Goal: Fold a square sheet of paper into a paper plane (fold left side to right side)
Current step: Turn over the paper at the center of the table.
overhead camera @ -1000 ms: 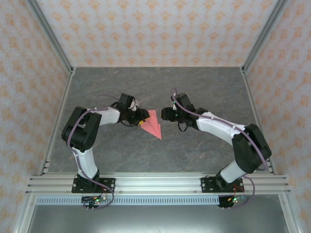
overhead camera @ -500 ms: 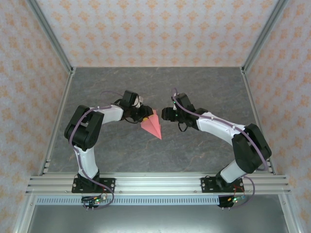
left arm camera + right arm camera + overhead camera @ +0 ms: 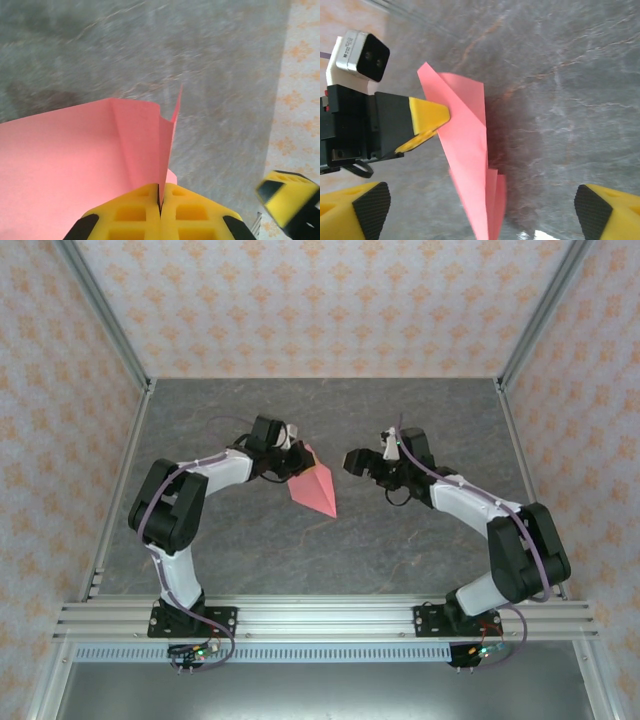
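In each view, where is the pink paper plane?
Top view: paper plane at the picture's centre.
Left wrist: lower left, rising from the bottom edge.
Right wrist: centre, running down to the bottom edge.
Shared landmark: left gripper, shut on the paper plane.

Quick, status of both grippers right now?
Left gripper: closed, holding the plane.
Right gripper: open, holding nothing.
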### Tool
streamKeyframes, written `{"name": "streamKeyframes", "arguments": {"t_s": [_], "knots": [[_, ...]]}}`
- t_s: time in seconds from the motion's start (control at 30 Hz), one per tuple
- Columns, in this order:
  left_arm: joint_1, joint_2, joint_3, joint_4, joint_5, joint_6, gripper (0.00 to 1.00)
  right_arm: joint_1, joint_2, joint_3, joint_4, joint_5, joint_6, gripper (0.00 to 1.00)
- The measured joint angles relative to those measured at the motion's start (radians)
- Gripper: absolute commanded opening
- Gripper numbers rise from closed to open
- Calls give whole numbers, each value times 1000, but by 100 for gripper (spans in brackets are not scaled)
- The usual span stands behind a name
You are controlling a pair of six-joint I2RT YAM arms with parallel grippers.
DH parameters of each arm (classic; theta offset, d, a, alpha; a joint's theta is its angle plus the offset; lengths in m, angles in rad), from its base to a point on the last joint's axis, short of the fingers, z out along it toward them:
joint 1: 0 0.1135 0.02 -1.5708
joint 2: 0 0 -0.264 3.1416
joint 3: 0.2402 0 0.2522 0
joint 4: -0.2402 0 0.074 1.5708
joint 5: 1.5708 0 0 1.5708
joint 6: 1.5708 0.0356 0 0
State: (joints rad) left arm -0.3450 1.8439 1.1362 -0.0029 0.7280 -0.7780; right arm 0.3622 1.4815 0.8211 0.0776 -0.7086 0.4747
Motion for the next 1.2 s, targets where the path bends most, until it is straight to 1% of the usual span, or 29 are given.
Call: {"name": "streamKeyframes", "arguments": {"t_s": [0.13,0.27,0.4,0.57,0.7,0.8,0.83,0.93,1.13,1.2], "knots": [[6,-96,95,-42,1,21,1,-48,-10,-3,60,-149,31,100],[21,-180,182,-47,24,24,0,-53,-13,-3,142,-271,78,100],[27,-225,236,-42,58,19,0,-53,-13,-3,284,-372,163,100],[26,-232,237,-38,96,1,0,-53,-13,-3,435,-433,265,100],[26,-232,233,-7,124,-30,0,-34,-10,-2,522,-444,337,100],[24,-232,228,30,144,-64,0,-4,23,15,596,-443,401,100],[24,-232,227,40,152,-74,0,5,37,20,626,-444,426,98],[17,-232,227,74,162,-96,0,27,72,25,717,-440,499,89],[2,-232,220,98,182,-113,0,49,87,33,811,-441,576,60],[2,-232,209,100,182,-114,0,50,87,35,824,-440,585,54]]}}
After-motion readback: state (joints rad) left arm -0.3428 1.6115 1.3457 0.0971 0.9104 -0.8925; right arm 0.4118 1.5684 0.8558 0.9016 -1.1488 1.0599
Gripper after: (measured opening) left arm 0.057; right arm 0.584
